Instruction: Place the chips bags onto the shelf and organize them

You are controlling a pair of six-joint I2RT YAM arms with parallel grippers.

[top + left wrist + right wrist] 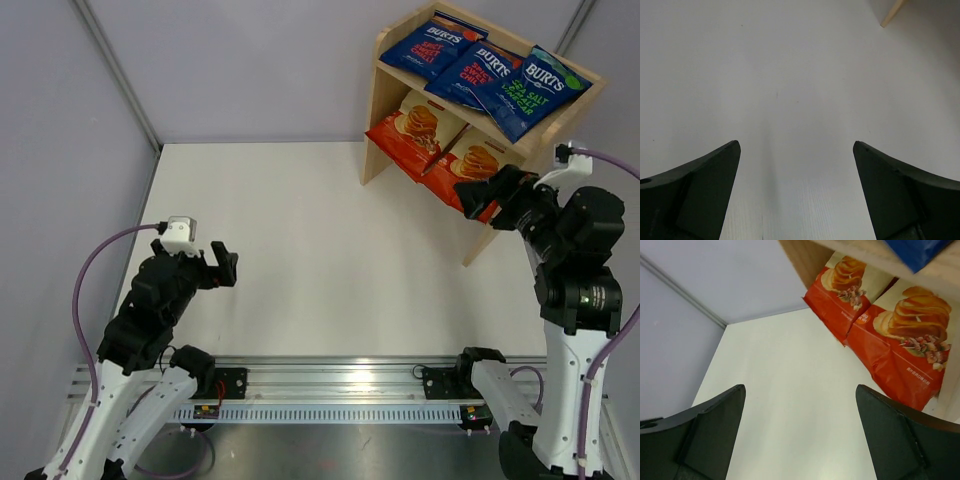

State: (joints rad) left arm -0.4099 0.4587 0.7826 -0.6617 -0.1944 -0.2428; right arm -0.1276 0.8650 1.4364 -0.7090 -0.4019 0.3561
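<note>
Top external: chips bags [478, 70] are lying on the shelf [378, 110]; your right gripper [478, 195] is gaping empty beside it, and your left gripper [225, 268] is gaping empty well away.

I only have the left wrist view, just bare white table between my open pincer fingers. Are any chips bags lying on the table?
Observer: None that I can see on the white table; all five are on the light wooden two-tier shelf.
Operator: How are they arranged?
Observer: Top tier: left red-lettered dark blue Burts bag, middle red-lettered Burts bag, green-lettered Burts bag. Lower tier: left cream-and-red Cassava Chips bag, right Cassava Chips bag.
Operator: And the right pincer?
Observer: The right pincer is open and empty, close in front of the right Cassava Chips bag.
</note>
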